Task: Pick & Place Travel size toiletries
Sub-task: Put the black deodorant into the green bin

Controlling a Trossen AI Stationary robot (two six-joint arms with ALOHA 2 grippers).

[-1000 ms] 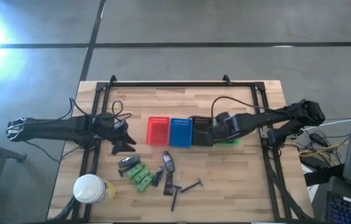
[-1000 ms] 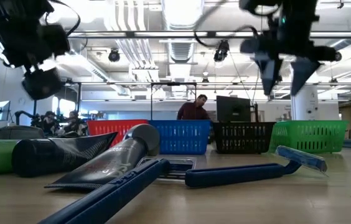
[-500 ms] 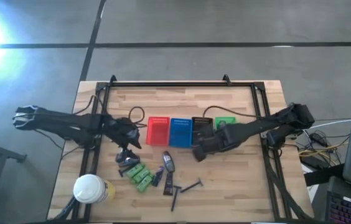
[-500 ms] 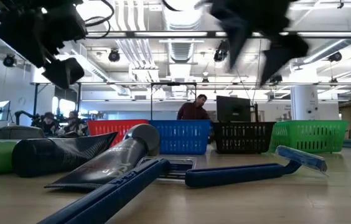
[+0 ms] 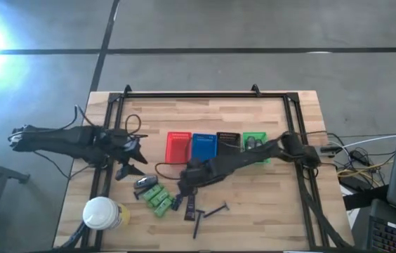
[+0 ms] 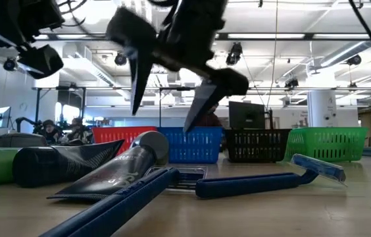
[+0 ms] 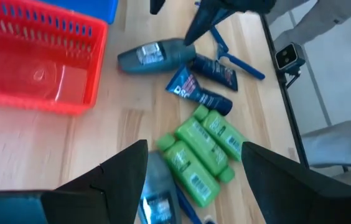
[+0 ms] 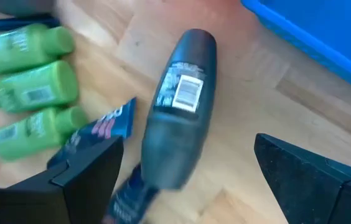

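Both arms are dark, near-black, built of slim jointed segments. A thin black cable loops beside the left arm (image 5: 57,139) at its wrist, and another trails along the right arm (image 5: 254,156). The left gripper (image 7: 191,165) and right gripper (image 8: 188,165) carry broad, flat, pointed black fingers.

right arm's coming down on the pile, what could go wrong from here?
1. The open right gripper hangs over the grey oblong bottle, which lies against a dark tube; closing may catch both.
2. The three green bottles and razors lie close by, so a sweep could scatter them.
3. The open left gripper hovers near the same pile; the arms may collide.
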